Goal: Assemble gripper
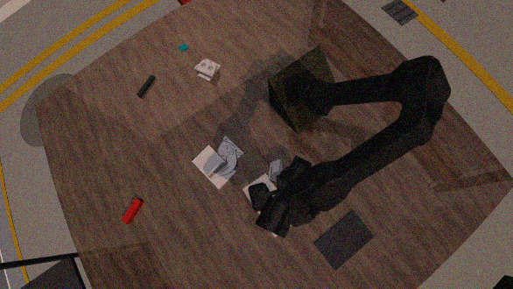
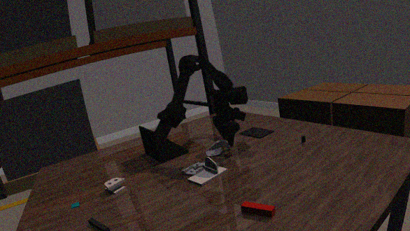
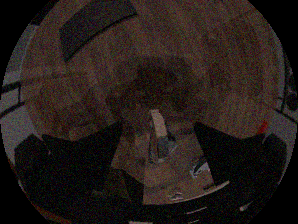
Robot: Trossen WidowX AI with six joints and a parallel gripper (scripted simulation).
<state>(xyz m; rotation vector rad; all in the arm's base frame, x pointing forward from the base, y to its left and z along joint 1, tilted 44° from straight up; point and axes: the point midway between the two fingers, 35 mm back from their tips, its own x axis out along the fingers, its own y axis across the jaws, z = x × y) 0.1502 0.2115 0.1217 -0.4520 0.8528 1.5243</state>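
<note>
My gripper is open and empty, pointing down. A pale jaw-like piece lies below and between its fingers; the hand partly hides it in the top view. A larger group beside it has a white flat part, an upright fin and a grey toothed or patterned part; whether these are joined I cannot tell. A small white piece with two round marks lies apart. Which is base or housing plate is unclear.
A dark square mat lies near the arm. A red block, a black bar and a small teal piece lie farther out.
</note>
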